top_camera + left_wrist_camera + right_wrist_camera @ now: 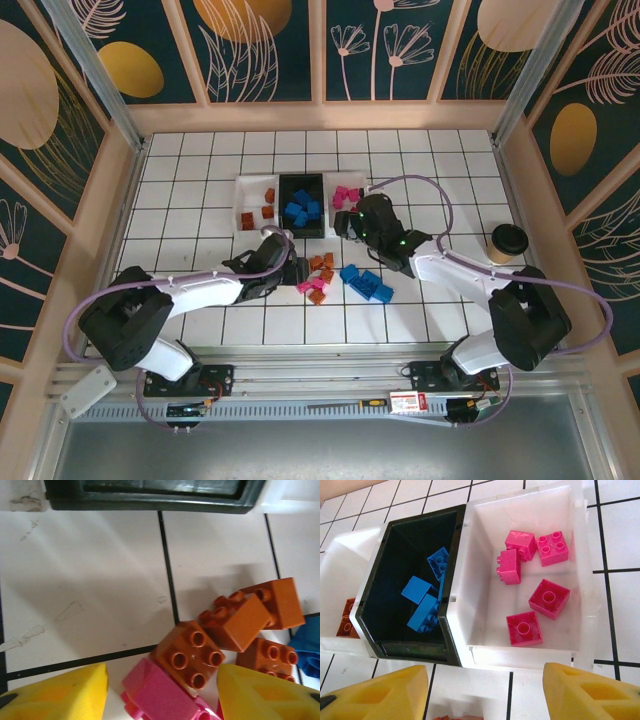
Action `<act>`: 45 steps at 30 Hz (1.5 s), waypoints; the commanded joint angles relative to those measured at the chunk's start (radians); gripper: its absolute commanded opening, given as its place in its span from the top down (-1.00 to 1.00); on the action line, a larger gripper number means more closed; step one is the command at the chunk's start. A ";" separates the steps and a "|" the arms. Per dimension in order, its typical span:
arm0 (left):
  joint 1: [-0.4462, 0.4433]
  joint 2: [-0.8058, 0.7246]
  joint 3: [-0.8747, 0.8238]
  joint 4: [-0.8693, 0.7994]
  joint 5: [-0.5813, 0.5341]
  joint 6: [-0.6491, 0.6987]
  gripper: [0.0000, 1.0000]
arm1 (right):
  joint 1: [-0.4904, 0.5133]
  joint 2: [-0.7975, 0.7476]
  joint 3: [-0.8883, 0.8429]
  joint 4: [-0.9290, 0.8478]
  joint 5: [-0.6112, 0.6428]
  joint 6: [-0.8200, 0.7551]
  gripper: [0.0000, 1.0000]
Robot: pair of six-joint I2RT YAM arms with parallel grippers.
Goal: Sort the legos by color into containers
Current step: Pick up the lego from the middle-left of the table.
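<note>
Left of the black tray (283, 205) and touching it, the left white tray (246, 190) holds a few orange-brown legos (267, 203). Nearer the arms than the black tray and slightly to its left, the left gripper (298, 272) is low over the table. In its wrist view the jaws stand apart, released, straddling a pink lego (160, 692) and a four-stud orange-brown lego (190, 652). A gap shows between one yellow finger (60, 695) and the pink lego, so neither is grasped. The black tray itself holds several blue legos (422, 605). On the table just arm-side of it lies a loose cluster (320, 270) of orange-brown and pink legos. A few loose blue legos (366, 284) lie a little further right. Against the black tray's right wall sits the right white tray (470, 555), with five pink legos (520, 565) inside. The right gripper (350, 225) hangs just arm-side of that tray, near the black tray's right corner, its jaws spread wide with nothing between them. Well to the right of the black tray stands a paper cup (507, 242).
</note>
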 commanded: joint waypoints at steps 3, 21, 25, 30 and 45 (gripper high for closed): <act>-0.003 -0.014 -0.049 -0.054 -0.098 -0.004 -0.04 | 0.001 -0.042 -0.026 0.027 0.050 0.010 -0.25; -0.020 -0.237 -0.068 -0.196 -0.120 0.053 -0.62 | 0.001 -0.090 -0.046 0.029 0.042 0.015 -0.25; -0.023 -0.160 -0.070 -0.199 -0.154 0.052 -0.56 | 0.001 -0.091 -0.052 0.025 0.039 0.021 -0.25; -0.023 -0.089 -0.091 -0.165 -0.176 0.051 -0.45 | 0.002 -0.097 -0.064 0.023 0.040 0.026 -0.25; -0.022 -0.046 -0.032 -0.139 -0.166 0.096 0.30 | 0.002 -0.169 -0.110 0.007 0.069 0.037 -0.25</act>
